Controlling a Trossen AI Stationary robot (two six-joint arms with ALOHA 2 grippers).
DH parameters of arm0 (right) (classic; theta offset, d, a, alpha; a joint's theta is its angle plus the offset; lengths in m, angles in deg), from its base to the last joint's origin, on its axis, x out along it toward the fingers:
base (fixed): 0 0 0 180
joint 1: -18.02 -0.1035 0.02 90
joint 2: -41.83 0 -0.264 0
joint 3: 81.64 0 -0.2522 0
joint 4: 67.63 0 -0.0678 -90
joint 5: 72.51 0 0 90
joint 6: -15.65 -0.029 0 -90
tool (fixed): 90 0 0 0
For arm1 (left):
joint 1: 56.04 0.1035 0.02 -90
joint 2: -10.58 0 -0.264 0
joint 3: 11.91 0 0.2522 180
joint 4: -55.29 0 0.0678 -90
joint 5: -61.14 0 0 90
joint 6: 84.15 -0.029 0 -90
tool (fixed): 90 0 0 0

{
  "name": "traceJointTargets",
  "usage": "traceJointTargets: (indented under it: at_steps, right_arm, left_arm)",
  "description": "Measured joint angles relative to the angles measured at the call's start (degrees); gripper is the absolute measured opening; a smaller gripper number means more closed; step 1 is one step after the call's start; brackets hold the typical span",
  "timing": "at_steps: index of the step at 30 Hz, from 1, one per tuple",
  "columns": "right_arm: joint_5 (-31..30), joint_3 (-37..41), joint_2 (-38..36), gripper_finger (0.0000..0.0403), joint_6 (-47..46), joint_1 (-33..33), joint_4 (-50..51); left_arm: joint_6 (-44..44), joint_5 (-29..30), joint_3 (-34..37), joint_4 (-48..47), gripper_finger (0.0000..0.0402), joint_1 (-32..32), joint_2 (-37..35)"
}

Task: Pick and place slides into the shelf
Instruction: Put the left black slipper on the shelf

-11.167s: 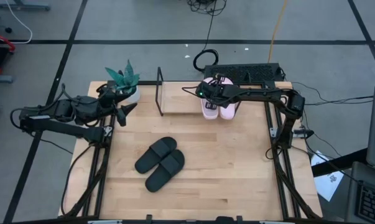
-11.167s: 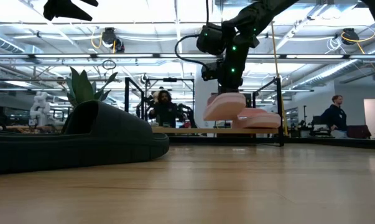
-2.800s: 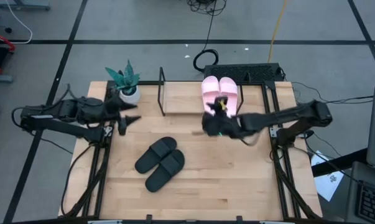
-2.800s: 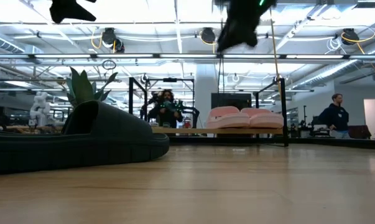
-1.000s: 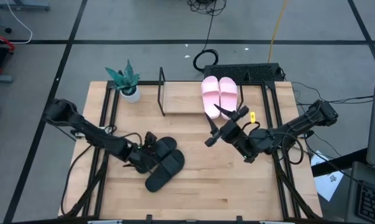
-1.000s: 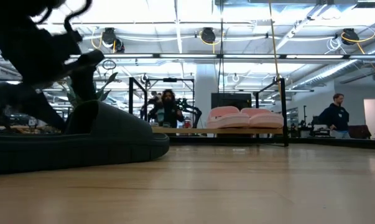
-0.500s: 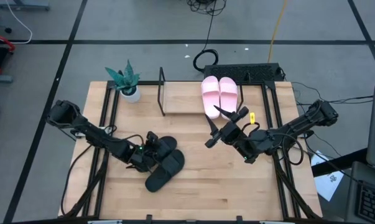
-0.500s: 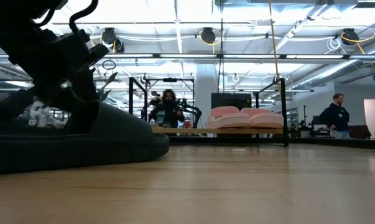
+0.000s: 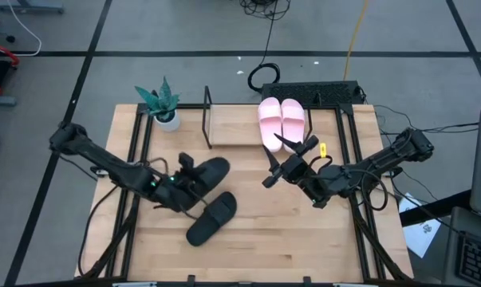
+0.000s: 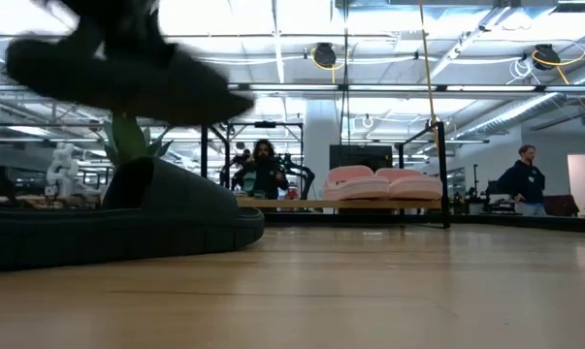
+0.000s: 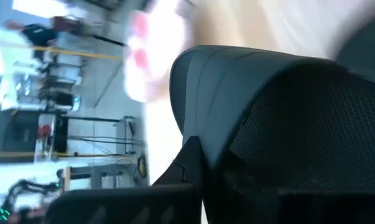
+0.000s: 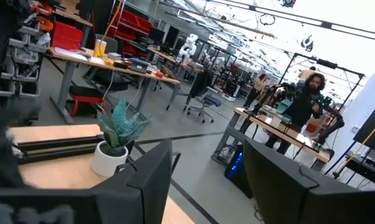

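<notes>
One black slide (image 9: 210, 173) hangs above the table's middle with my left gripper (image 9: 184, 179) shut on it; the low view shows it high at the left (image 10: 127, 78). Its mate (image 9: 212, 218) lies sole down on the tabletop, large in the low view (image 10: 117, 218). The pink pair (image 9: 281, 123) stands side by side on the right end of the shelf (image 9: 236, 131) at the far edge. My right gripper (image 9: 272, 162) hovers open right of centre, near the shelf, and holds nothing. My left gripper holds the black slide by its strap, the fingers coming slanting from the table's left. In the left wrist view the slide's wide strap (image 11: 262, 106) fills the picture. The slide is lifted clear of the table.
A potted plant (image 9: 162, 108) stands at the far left corner beside the shelf's black wire end (image 9: 206, 115). A dark box (image 9: 312, 94) and cables lie behind the shelf. The shelf board is bare left of the pink pair. People show in the room beyond.
My left gripper has shut on the black slide and gone up and a little toward the far edge. The slide has come off the table and away from its mate, which has stayed where it was.
</notes>
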Motion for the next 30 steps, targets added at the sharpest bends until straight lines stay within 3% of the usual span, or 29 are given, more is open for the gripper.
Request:
traceJointTargets:
  at_steps: [8, 15, 24, 30]
  right_arm:
    - [-1.14, 0.0, 0.0, 0.019, 3.54, 1.34, -0.05]
    - [-15.07, 0.0, -0.65, 0.0189, 18.61, 3.47, -6.53]
    - [-13.05, 0.03, -9.59, 0.0189, 24.21, 7.67, -8.3]
    - [-10.61, 0.03, -15.89, 0.0189, 26.41, 9.17, -8.2]
  left_arm:
    - [3.63, 4.56, -14.76, 6.94, 0.0001, 5.86, 0.99]
    - [4.02, 9.41, -21.99, 4.5, 0.0001, 12.04, 10.86]
    - [2.52, 9.44, -29.9, 4.3, 0.0, 23.33, 27.06]
    - [2.24, 8.93, -32.92, 2.66, 0.0, 32.13, 32.98]
